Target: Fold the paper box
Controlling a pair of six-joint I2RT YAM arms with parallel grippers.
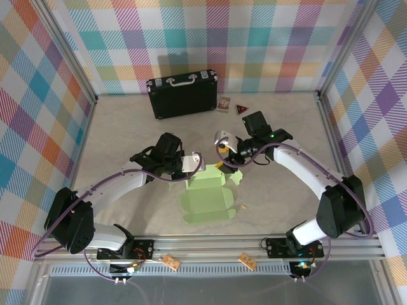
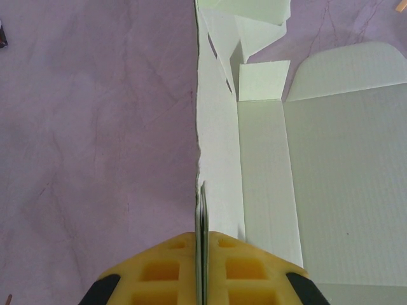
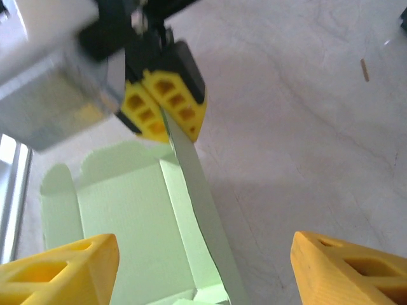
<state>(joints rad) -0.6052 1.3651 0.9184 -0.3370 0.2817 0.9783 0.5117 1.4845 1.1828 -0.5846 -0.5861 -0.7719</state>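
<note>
Here, in the top external view, the paper box [image 1: 206,198] lies partly folded on the table [image 1: 127,140] between the two arms, near the front edge, its pale green panels spread flat and one far side raised. The left gripper [image 1: 198,162] meets that raised side from the left, and the right gripper [image 1: 222,159] hangs just beside it at the box's far right corner. A black case [image 1: 182,94] stands well apart at the back wall. In the left wrist view, the left gripper [image 2: 201,254] has its yellow fingers [image 2: 159,273] pressed together on the thin upright edge of a side wall of the paper box [image 2: 331,178], with the flat base and flaps stretching away to the right. In the right wrist view, the right gripper [image 3: 203,254] has its fingers [image 3: 63,267] spread wide with nothing between them, above the paper box [image 3: 127,216], while the left gripper [image 3: 164,108] clamps the top of the standing wall.
</note>
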